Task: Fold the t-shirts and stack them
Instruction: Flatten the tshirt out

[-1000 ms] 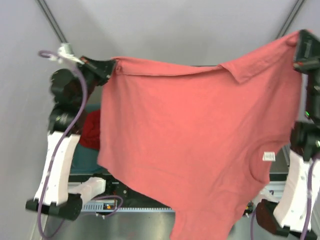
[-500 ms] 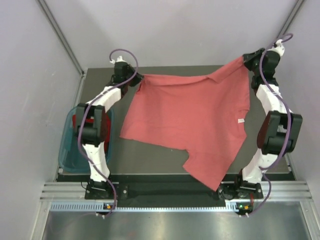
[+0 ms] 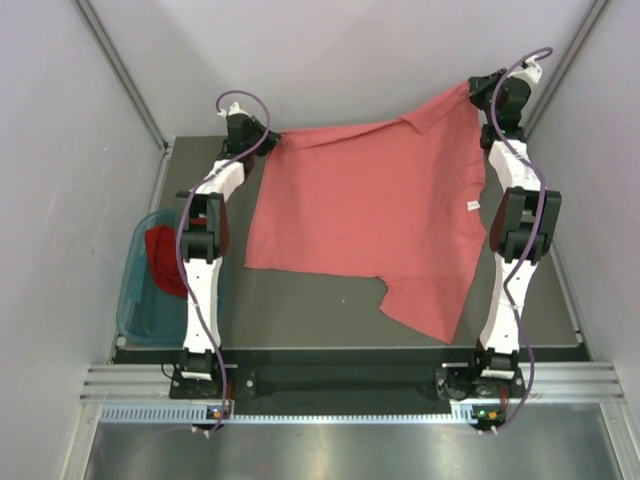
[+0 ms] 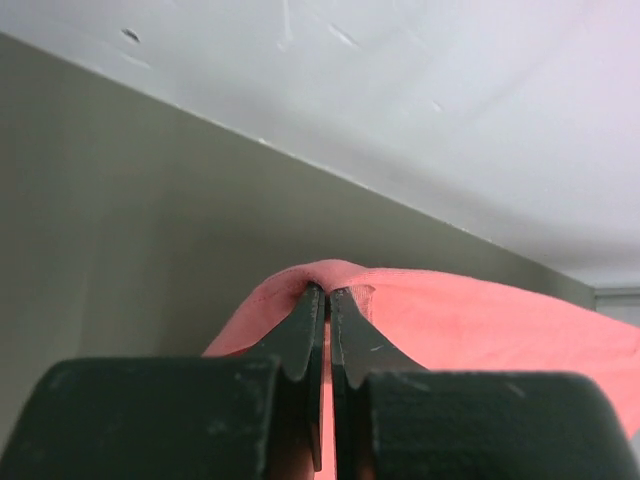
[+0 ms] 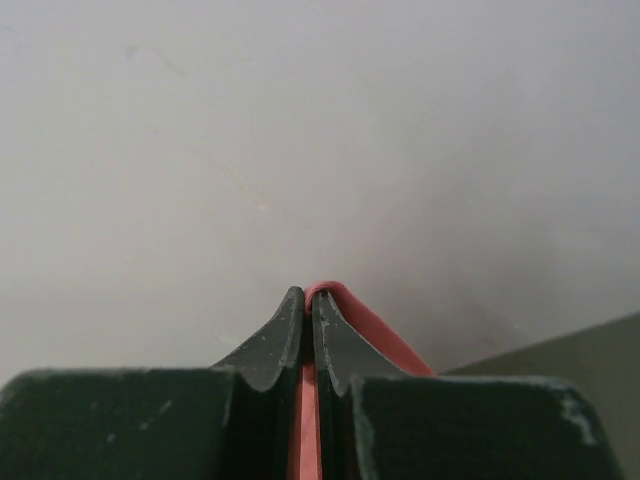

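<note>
From above, the pink shirt point(image 3: 370, 220) stretches between the left gripper point(image 3: 268, 140) and right gripper point(image 3: 478, 85) at the table's point(image 3: 300, 310) far corners, both clamped on it. Lowering them evenly and taut should lay the soft cloth flat, while the red shirt point(image 3: 165, 260) lies crumpled in the basket point(image 3: 135, 300) at the left edge. The left wrist view shows tapered dark fingers point(image 4: 300, 330) pinching a smooth matte fold; the right wrist view shows a thin rounded edge.
</note>
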Action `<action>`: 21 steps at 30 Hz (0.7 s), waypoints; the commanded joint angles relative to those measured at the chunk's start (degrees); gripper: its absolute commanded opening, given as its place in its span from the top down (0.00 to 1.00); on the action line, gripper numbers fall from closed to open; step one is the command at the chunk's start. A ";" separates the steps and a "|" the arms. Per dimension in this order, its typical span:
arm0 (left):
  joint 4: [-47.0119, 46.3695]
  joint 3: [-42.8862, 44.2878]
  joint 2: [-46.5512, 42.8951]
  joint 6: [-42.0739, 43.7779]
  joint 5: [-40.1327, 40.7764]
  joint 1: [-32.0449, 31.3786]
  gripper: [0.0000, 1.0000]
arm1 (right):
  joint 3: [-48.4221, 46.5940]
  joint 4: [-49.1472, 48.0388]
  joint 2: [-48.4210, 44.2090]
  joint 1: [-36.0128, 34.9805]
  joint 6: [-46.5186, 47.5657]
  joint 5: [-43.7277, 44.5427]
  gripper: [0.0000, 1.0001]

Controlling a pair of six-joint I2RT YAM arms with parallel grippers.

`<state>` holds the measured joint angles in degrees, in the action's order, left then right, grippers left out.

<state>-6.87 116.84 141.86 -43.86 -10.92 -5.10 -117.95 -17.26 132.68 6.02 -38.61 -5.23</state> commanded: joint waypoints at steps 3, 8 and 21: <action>-4.55 6.20 1.57 -0.53 0.11 2.03 1.00 | -13.96 -1.82 4.69 -2.06 -0.94 3.21 1.00; -0.62 7.18 1.23 -1.14 -0.16 2.73 0.62 | -14.51 4.13 5.22 -2.07 -2.09 3.74 0.69; 27.00 -13.16 -27.93 11.33 8.45 -1.13 0.29 | 9.36 53.38 -27.50 0.83 3.54 5.42 0.33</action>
<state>16.80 110.54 127.98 -37.21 -5.04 -4.16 -116.16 25.65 120.92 6.46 -37.58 0.16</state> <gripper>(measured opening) 0.743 0.680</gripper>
